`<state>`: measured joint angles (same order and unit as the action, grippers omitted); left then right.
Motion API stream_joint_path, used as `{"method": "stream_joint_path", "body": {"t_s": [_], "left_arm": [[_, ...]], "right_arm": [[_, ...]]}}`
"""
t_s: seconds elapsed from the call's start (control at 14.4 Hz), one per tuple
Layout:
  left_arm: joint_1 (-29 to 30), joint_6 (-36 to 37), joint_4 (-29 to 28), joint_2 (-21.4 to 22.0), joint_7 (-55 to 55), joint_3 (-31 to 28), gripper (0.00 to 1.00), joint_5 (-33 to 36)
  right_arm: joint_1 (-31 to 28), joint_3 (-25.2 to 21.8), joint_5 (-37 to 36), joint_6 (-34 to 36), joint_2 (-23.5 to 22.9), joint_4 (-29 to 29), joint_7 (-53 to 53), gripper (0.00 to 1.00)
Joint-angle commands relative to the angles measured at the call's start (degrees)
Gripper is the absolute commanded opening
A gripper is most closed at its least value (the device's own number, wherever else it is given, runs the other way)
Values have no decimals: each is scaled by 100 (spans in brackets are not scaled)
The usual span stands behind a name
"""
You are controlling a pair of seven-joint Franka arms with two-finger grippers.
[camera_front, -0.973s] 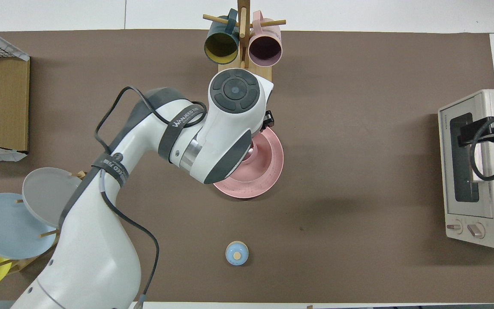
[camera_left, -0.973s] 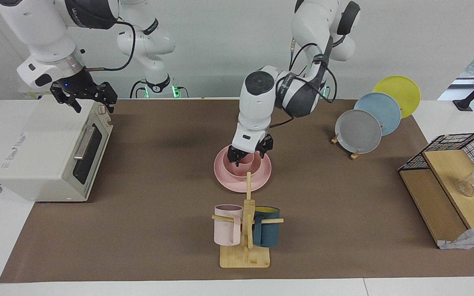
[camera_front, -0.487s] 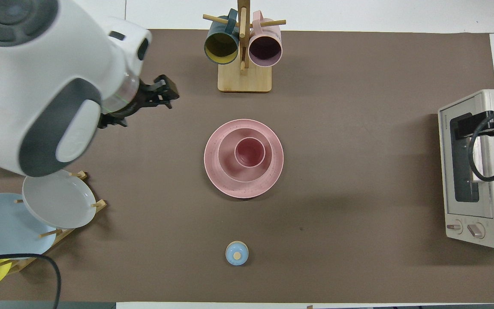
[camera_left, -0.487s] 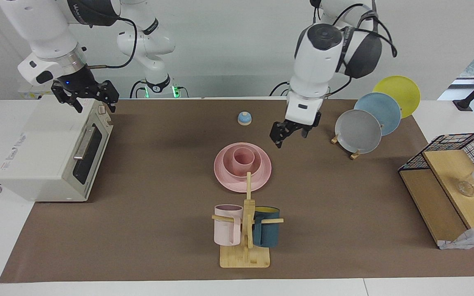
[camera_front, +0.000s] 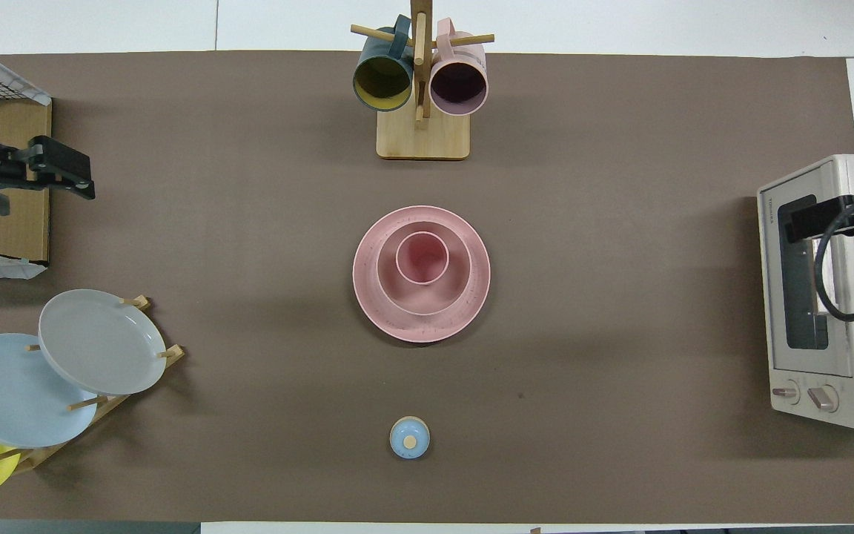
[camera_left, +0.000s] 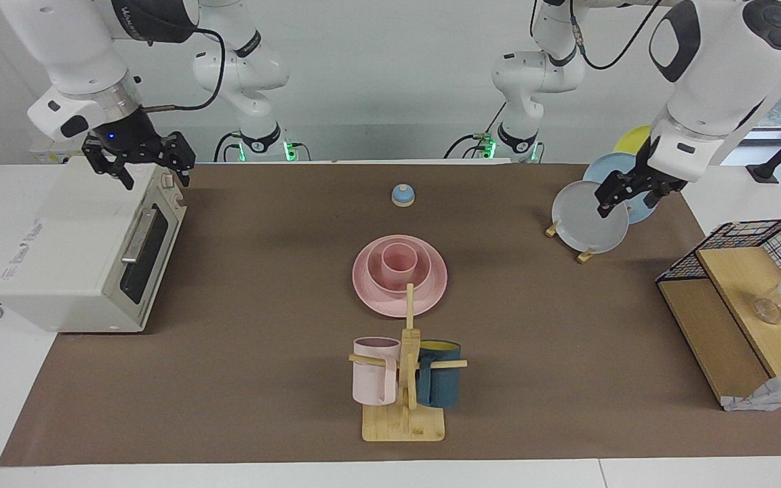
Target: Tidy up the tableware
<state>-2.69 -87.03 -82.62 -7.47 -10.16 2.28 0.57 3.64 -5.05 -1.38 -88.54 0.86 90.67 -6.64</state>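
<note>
**A:** Where are our pink things now?

**B:** They sit in one stack in the middle of the bench (camera_left: 241,379). The pink plate (camera_left: 431,288) is at the bottom. The pink bowl (camera_left: 422,276) sits on it, and the pink cup (camera_left: 400,262) stands up inside the bowl. The mug stand (camera_left: 404,386) with its two mugs is just beside the stack, farther from us. The small blue bell (camera_left: 403,195) is nearer to us.

**A:** Are we holding anything?

**B:** No. Our left claw (camera_left: 630,190) is up in the air near the wooden crate, at the left arm's end of the bench. Its fingers are spread wide and nothing is between them. Our right claw (camera_left: 138,160) waits over the toaster oven (camera_left: 58,251). Its fingers are spread wide, and it holds nothing too.

**A:** So which step are we on?

**B:** We think the stacking is done. Cup in bowl, bowl on plate. Nothing pink is left lying alone.

**A:** What do we do next?

**B:** Maybe nothing more than parking the arms. If the stack must go somewhere, we should grab the plate by its rim and lift slowly. We must keep it flat, because the bowl and cup only rest there and could slide off.
</note>
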Motion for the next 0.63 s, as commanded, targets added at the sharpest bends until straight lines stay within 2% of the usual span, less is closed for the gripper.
{"method": "stream_joint_path", "body": {"t_s": [0.0,0.14,0.56], "left_arm": [[216,-112,-859,613,417,80,100,39],[225,-200,-1142,843,436,80,100,48],[137,80,-835,870,374,150,100,66]], "right_arm": [[-13,-4,102,-75,37,29,-162,100],[-13,-13,102,-75,37,29,-162,100],[-13,-4,102,-49,46,38,-170,100]]}}
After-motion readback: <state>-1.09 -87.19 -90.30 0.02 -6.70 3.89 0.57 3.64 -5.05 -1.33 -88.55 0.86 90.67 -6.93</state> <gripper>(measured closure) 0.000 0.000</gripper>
